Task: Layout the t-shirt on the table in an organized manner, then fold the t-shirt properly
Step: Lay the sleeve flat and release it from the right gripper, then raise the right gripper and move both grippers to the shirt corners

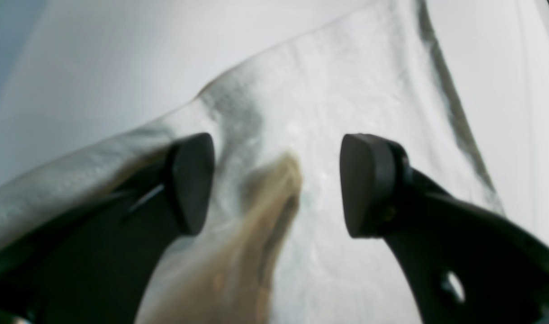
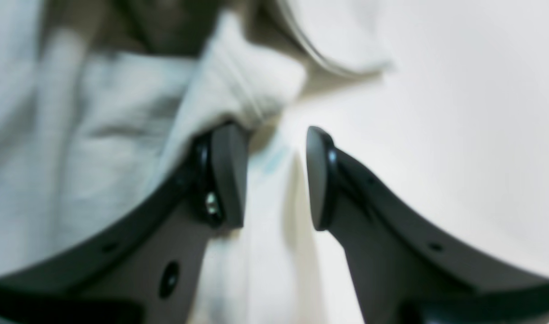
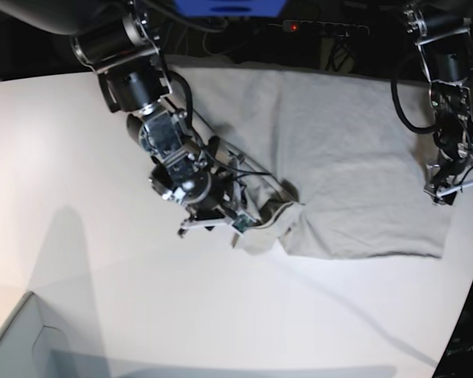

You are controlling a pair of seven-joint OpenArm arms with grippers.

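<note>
The right arm reaches from eleven o'clock of the base view toward the middle, its wrist bent down so the right claw point(image 3: 238, 223) sits low. In its wrist view the right claw point(image 2: 276, 177) has its jaws parted by a narrow gap. The left arm hangs down at three o'clock. The left claw point(image 1: 276, 184) stands wide, with its jaws well apart.

Grey box corner point(image 3: 16, 339) — bottom left, blue object point(image 3: 229, 6), power strip point(image 3: 319, 27).
</note>
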